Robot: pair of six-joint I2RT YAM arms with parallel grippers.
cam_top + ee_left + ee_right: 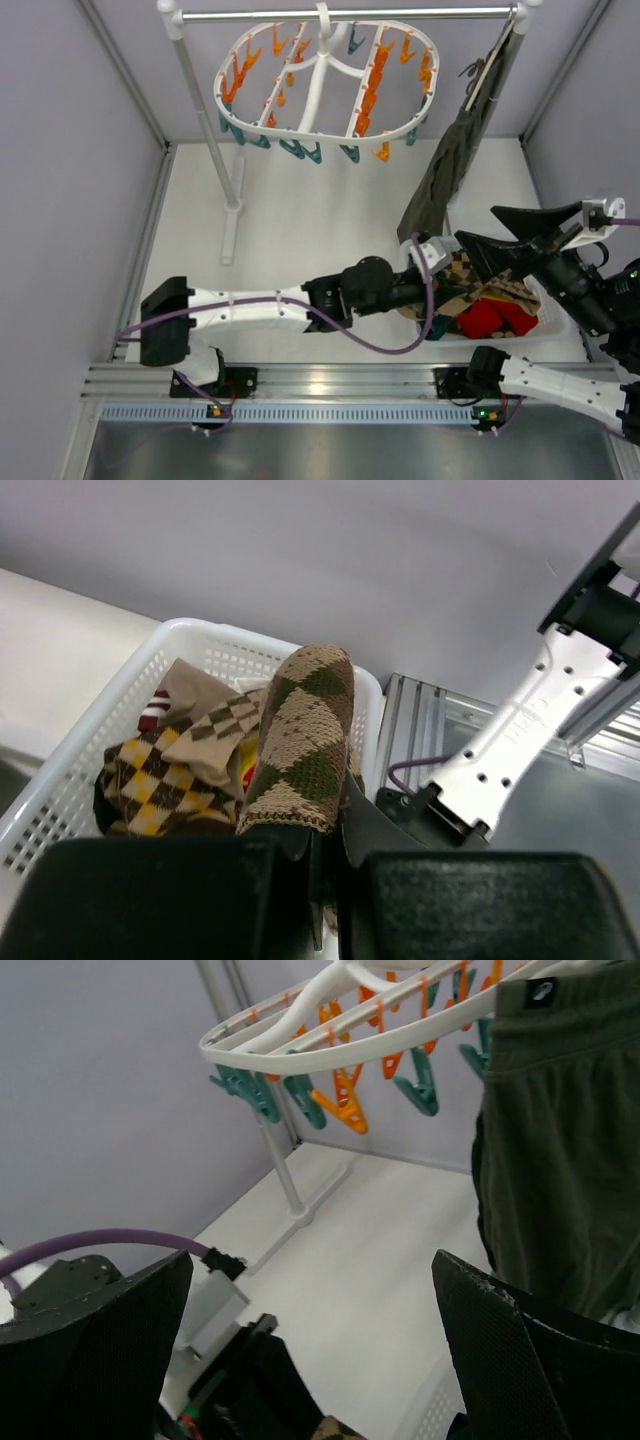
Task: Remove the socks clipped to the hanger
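Tabletop [300, 230] white between grey walls [60, 150]; I see left gripper [325, 880] clamped on argyle sock [300, 740] over near-right basket [60, 780], right gripper [310, 1270] wide open, empty.

Socks [518, 290] lie heaped in the white basket [562, 326].

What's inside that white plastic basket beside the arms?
The white lattice basket holds a brown-and-yellow argyle sock, a beige-and-olive argyle sock and red cloth. The tan-and-green argyle sock pinched by the left gripper hides part of the pile; the basket's bottom is covered.
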